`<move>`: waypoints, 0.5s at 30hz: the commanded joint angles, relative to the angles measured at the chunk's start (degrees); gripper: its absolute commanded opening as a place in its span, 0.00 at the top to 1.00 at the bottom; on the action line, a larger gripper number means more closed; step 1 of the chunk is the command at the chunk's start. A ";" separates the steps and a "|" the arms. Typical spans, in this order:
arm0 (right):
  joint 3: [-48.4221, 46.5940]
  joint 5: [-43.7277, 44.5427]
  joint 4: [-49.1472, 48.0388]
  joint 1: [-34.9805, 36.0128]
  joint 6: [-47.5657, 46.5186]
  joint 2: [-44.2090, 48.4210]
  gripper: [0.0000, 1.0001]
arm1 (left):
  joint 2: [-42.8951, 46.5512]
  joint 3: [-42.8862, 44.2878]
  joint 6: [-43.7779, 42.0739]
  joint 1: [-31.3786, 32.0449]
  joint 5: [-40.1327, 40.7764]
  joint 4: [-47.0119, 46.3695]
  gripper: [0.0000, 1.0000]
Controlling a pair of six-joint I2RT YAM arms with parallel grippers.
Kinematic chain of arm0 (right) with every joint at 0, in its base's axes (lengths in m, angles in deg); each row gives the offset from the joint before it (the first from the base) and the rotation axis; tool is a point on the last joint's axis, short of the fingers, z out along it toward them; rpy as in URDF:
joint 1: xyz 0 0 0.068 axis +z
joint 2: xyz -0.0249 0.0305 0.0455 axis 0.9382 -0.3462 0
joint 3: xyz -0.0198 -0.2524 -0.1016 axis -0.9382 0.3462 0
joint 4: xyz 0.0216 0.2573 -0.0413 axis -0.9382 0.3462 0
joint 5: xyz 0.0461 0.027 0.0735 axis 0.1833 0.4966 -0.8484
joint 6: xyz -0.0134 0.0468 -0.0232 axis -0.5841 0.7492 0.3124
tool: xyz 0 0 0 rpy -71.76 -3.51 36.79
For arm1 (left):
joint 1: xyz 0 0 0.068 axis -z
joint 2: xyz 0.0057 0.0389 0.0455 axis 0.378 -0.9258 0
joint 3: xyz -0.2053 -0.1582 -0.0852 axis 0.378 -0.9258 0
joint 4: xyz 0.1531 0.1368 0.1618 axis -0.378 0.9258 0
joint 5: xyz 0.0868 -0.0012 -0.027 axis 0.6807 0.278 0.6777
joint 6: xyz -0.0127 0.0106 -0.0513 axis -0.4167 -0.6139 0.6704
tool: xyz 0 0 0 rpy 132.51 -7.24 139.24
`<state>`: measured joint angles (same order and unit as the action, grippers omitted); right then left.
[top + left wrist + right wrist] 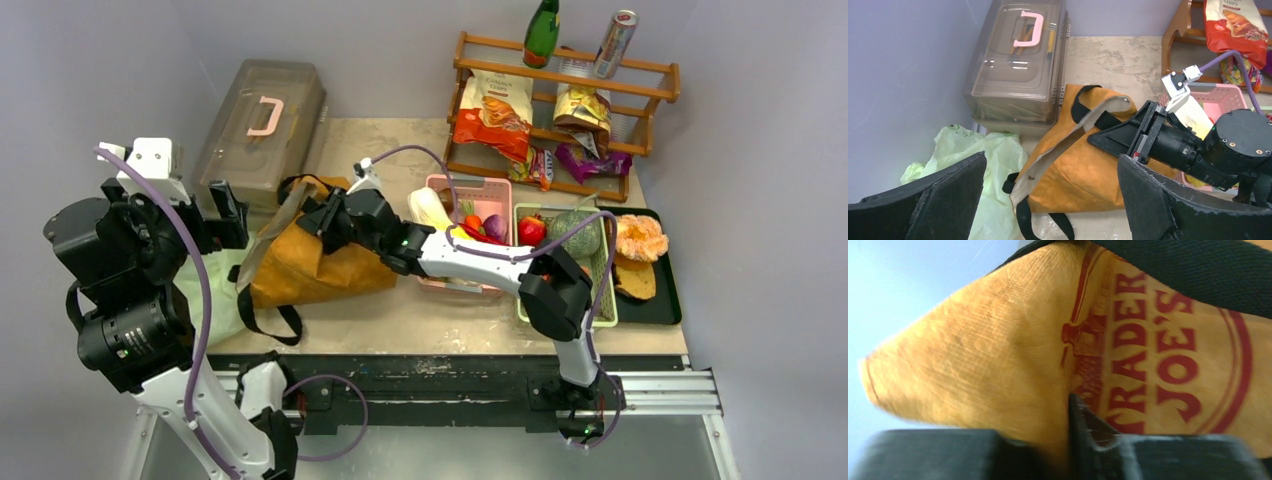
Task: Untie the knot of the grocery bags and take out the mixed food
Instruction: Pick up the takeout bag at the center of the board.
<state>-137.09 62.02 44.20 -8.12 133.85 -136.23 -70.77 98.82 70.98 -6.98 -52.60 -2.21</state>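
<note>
From above, the brown tote (320, 265) lies on the table (440, 315), with the pale-green plastic bag (215, 290) just to its left. The right gripper (325, 218) is at the tote's top edge. In the left wrist view, the left gripper (1050, 165) is spread wide above both bags — holding nothing. In the right wrist view, the right gripper is slightly open around a fold of the tote's printed side.

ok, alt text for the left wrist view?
The right gripper is slightly open at the mustard tote's top edge, seen between the fingers of the open left gripper. A crumpled green bag lies left of the tote, and a lidded box stands behind.
</note>
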 commanded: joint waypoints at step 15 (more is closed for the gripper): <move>5.29 -47.83 2.29 1.83 -55.46 9.43 0.01 | -9.38 -11.37 -21.27 -0.33 -19.67 24.73 0.00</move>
<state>-124.72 32.95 36.55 -6.06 97.85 -131.66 -78.42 88.87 59.96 -7.00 -63.24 11.21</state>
